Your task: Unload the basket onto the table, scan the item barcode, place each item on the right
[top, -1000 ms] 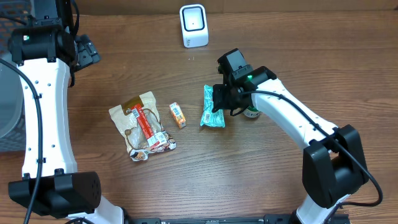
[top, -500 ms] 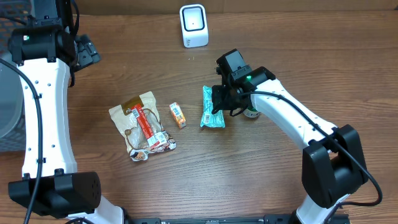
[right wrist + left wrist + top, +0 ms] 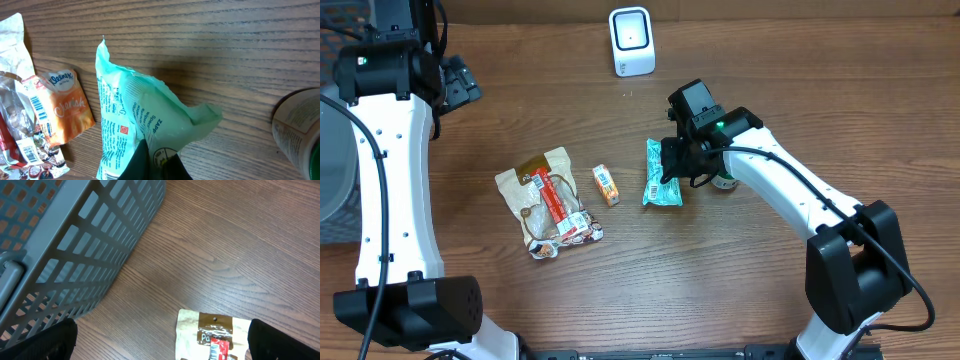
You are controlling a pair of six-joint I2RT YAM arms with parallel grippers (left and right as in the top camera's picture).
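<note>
Nothing has shifted since a second ago: the green packet [image 3: 662, 172] lies mid-table, its right edge pinched between the closed fingers of the right gripper [image 3: 674, 163]. Just left sits an orange tissue pack [image 3: 606, 184]; the white scanner [image 3: 631, 40] stands well behind. The left gripper [image 3: 460, 82] hangs wide apart near a grey basket [image 3: 60, 245].

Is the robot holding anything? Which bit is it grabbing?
Yes. The right gripper is pinching the green packet by its scrunched-up side edge. The left gripper is open and holds nothing.

Left gripper [image 3: 461, 84] wide, right gripper [image 3: 156, 156] clamped.
</note>
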